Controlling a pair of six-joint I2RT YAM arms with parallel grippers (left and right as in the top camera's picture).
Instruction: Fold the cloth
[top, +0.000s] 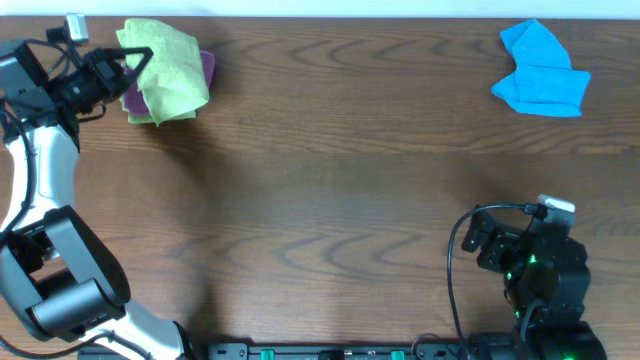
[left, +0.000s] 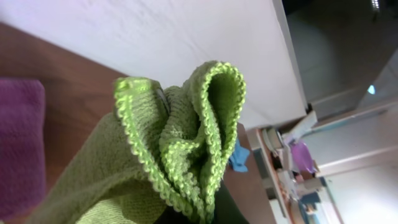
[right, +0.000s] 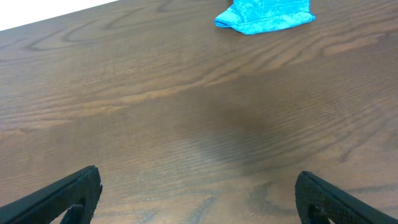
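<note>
The lime-green cloth (top: 165, 70) is held up over the far left of the table, partly above a purple cloth. My left gripper (top: 128, 62) is at its left edge and is shut on a gathered fold of it. In the left wrist view the green cloth (left: 180, 149) fills the lower middle of the frame, its stitched edges pinched together at the bottom, and the fingers are hidden behind it. My right gripper (right: 198, 198) is open and empty, raised over bare wood at the near right (top: 495, 245). The white tag is not visible.
A purple cloth (top: 205, 68) lies under the green one and shows in the left wrist view (left: 18, 143). A bright blue cloth (top: 540, 70) lies crumpled at the far right and shows in the right wrist view (right: 264, 15). The table's far edge is just behind both.
</note>
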